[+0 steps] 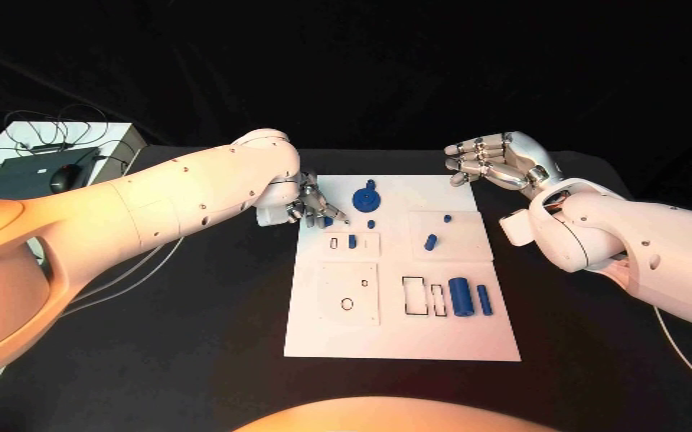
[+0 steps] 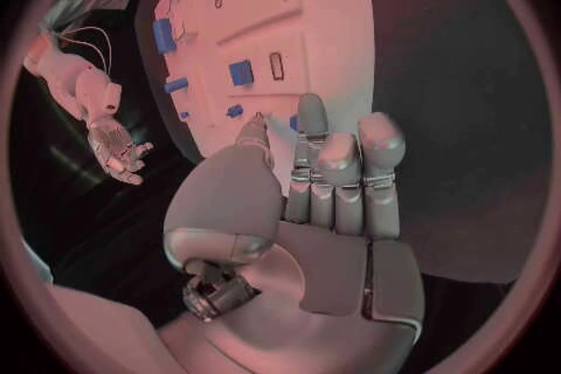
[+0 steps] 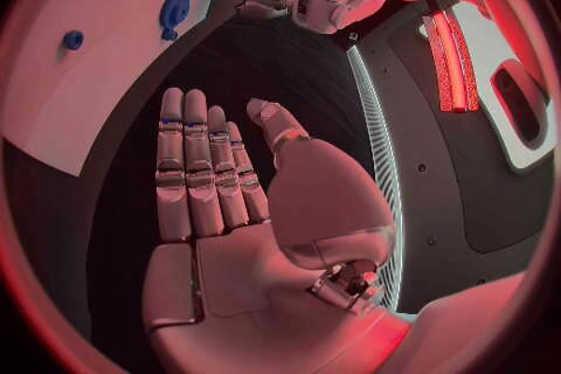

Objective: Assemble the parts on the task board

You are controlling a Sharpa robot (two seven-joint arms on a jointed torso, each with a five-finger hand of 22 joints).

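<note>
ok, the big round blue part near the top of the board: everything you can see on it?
The round blue part is a flat matte disc, plastic-looking, with a small tab on its far edge. It lies on the white task board near its far edge, left of centre. The left hand is just beside it, not touching; nothing holds it.

White task board (image 1: pixel 397 337) lies flat, small blue parts (image 1: pixel 460 295) scattered on it.

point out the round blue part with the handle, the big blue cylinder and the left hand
round blue part (image 1: pixel 366 197), head view, middle of its disc
big blue cylinder (image 1: pixel 460 295), head view, middle of its body
left hand (image 1: pixel 309 205), head view, on the fingers at the task board's edge (image 1: pixel 296 282)
</note>
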